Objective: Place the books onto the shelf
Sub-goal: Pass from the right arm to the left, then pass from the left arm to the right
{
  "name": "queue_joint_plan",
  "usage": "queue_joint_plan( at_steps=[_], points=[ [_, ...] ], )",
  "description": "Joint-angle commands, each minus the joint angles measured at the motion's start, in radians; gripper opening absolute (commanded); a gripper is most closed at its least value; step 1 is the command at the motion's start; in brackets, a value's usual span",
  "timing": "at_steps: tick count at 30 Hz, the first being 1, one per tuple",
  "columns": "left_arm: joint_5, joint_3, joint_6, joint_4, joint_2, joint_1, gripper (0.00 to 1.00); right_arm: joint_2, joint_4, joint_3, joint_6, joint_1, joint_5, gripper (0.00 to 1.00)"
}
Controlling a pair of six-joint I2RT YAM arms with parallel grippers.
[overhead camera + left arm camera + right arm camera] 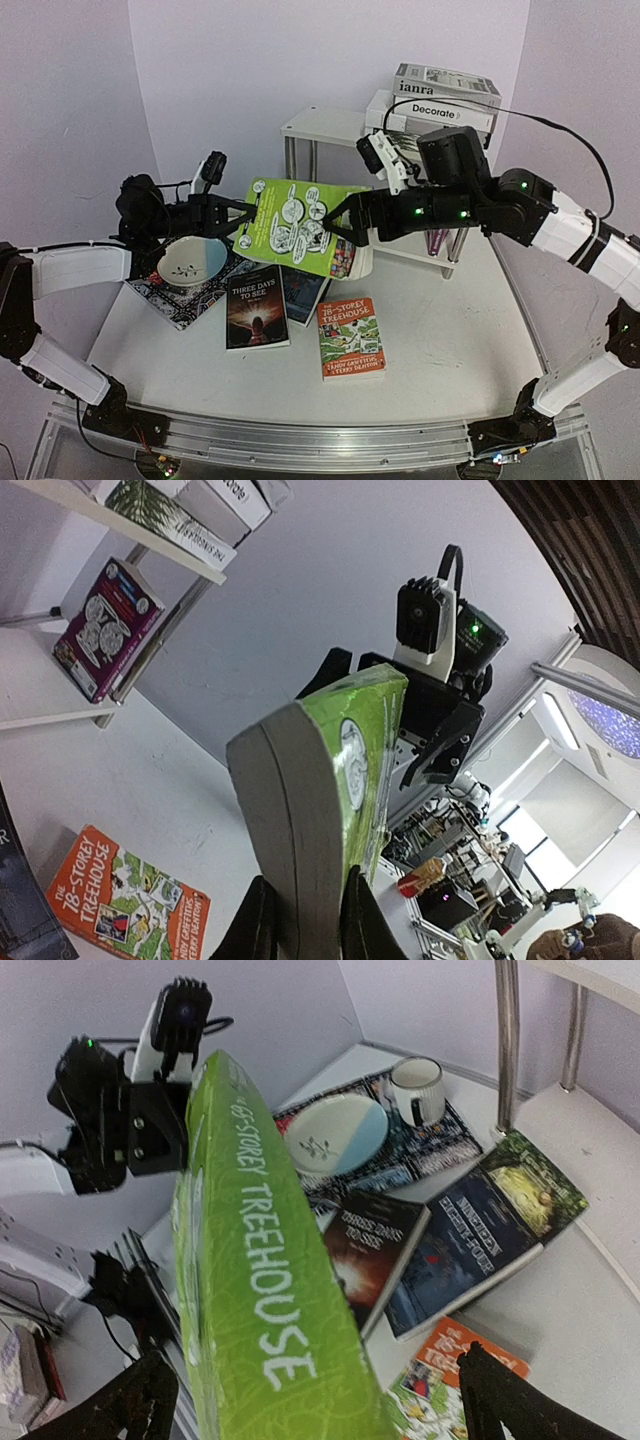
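Note:
A green Treehouse book [295, 225] hangs tilted in the air over the middle of the table. My left gripper [243, 213] is shut on its left edge; in the left wrist view both fingers [365, 920] press the covers of the book [330, 780]. My right gripper [338, 225] stands open at the book's right end, its fingers [140, 1400] wide apart on either side of the spine [250, 1260] and clear of it. The white shelf [320, 125] stands at the back, with large white books [445, 100] stacked on top and a purple book [105, 630] on its lower board.
Flat on the table lie an orange Treehouse book [350, 337], a dark "Three Days to See" [257, 306] and a blue novel [303, 290]. A bowl [192, 260] and a mug [417, 1090] sit on a patterned mat [180, 300] at the left.

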Motion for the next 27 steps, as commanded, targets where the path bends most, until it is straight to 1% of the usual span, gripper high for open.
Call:
queue_joint_plan(
  at_steps=[1,8,11,13,16,17,20,21,25,27],
  points=[
    [0.095,0.004,0.035,0.07,0.026,0.005,0.0,-0.016,-0.297,0.084,-0.157,-0.005,0.007,0.98],
    [0.174,-0.013,0.078,0.062,0.103,0.007,0.0,-0.018,-0.518,0.075,-0.228,-0.005,-0.044,0.98],
    [0.178,-0.021,0.101,0.053,0.127,0.007,0.0,0.025,-0.592,0.13,-0.245,-0.008,-0.065,0.98],
    [0.171,-0.029,0.122,0.04,0.141,0.007,0.0,0.07,-0.656,0.184,-0.252,-0.015,-0.116,0.98],
    [0.15,-0.052,0.171,0.012,0.14,0.006,0.0,0.127,-0.705,0.239,-0.257,-0.034,-0.191,0.98],
    [0.138,-0.059,0.199,-0.015,0.135,0.006,0.0,0.137,-0.713,0.248,-0.257,-0.043,-0.234,0.98],
    [0.044,-0.053,0.377,-0.236,0.111,0.005,0.0,0.173,-0.722,0.276,-0.251,-0.073,-0.32,0.98],
    [0.019,-0.056,0.434,-0.282,0.102,0.005,0.0,0.187,-0.724,0.286,-0.25,-0.084,-0.337,0.98],
    [-0.046,-0.093,0.546,-0.333,0.061,0.001,0.0,0.264,-0.753,0.349,-0.269,-0.102,-0.357,0.98],
    [-0.061,-0.113,0.631,-0.347,0.035,-0.009,0.0,0.309,-0.761,0.389,-0.283,-0.103,-0.377,0.98]
  ],
)
